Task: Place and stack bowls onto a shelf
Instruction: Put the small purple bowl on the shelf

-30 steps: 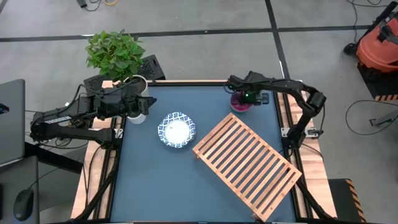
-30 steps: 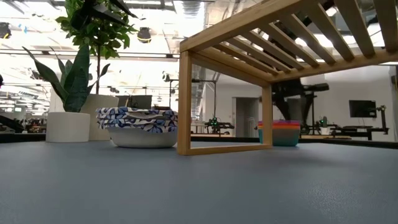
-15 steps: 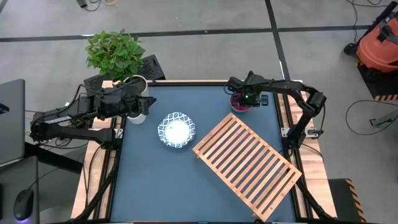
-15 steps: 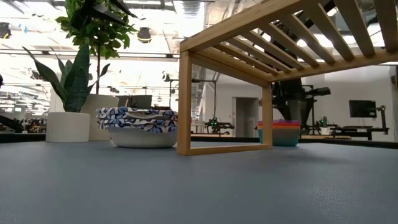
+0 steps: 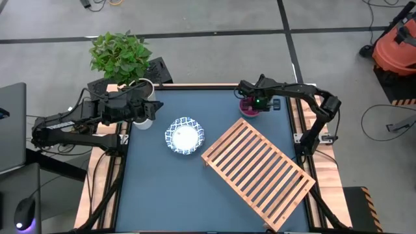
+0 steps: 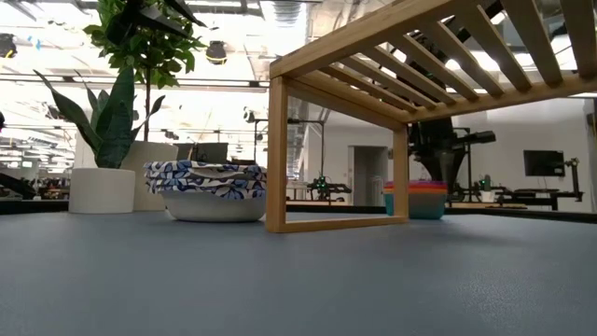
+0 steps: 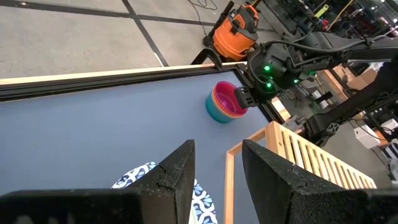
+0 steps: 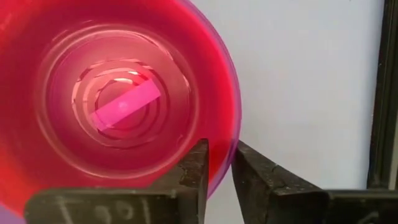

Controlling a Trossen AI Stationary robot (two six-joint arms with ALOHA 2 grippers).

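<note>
Dark blue worktop [image 5: 156,195] | magenta bowl [image 8: 118,99] tops nested stack, far right corner, beside shelf [image 5: 257,172] | right gripper [image 8: 216,163] jaws straddle its rim wall | left gripper [image 7: 217,180] jaws apart, far left | likely light, stiff, slick; rim is best hold.

I count three small bowls [image 7: 224,103] nested in one stack, magenta over orange-red over teal. One white bowl with a blue patterned rim [image 5: 184,136] shows. One slatted wooden shelf [image 5: 257,173]. Two potted plants [image 6: 119,140].
</note>
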